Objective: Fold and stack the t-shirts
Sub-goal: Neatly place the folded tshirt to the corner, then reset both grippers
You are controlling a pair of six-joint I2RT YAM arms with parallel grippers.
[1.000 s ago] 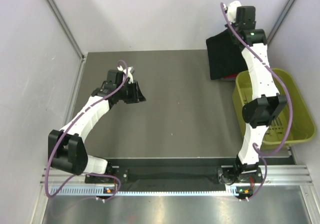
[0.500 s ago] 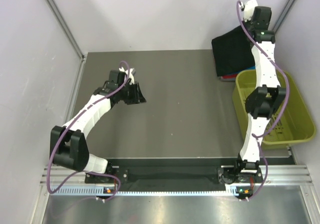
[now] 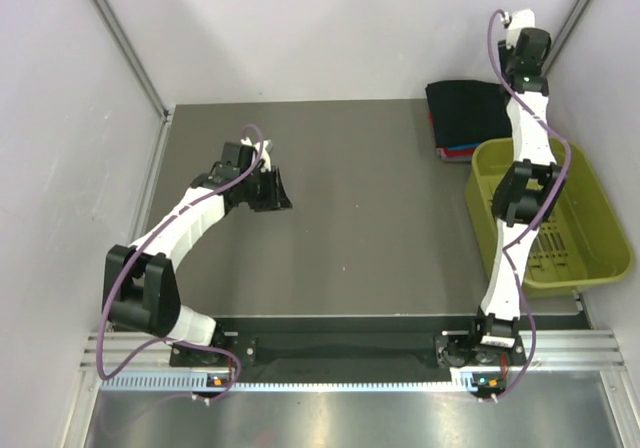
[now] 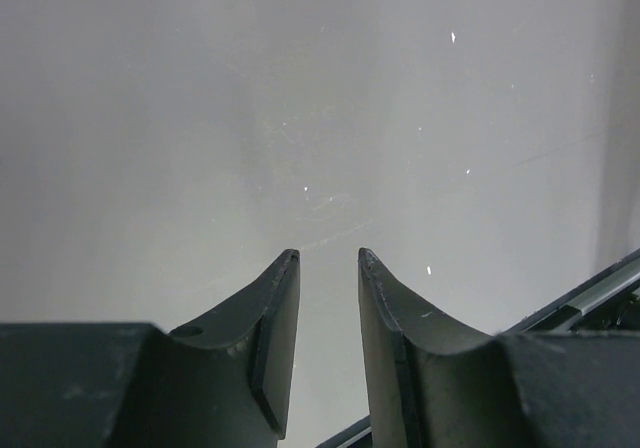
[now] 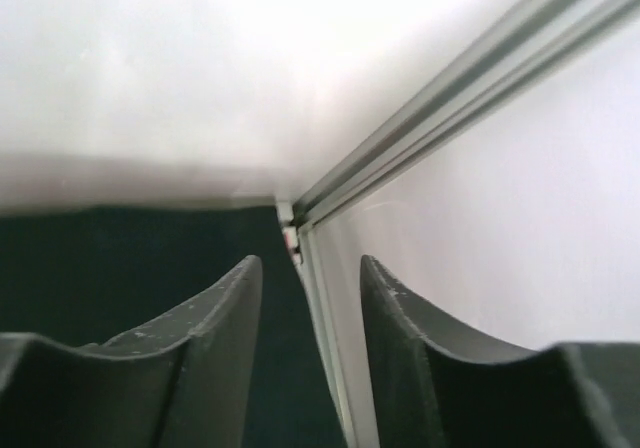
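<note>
Black fingers of my right pincer stand apart with a narrow gap between them and nothing held; through that gap I see the black t-shirt below me, the white wall, and an aluminium corner post. My right arm is stretched far up and away from its base, the pincer high in the far right corner, above and just beyond the stack of t-shirts. That stack lies at the far right of the table: the black one on top, with slivers of red and blue showing at its near edge. The olive-green basket sits just beside it, nearer to me. I can read no print or label on anything.

My left pincer is also parted by a narrow gap and holds nothing, only bare grey table beneath. That arm bends over the left half of the table, its pincer well apart from the shirts.
</note>
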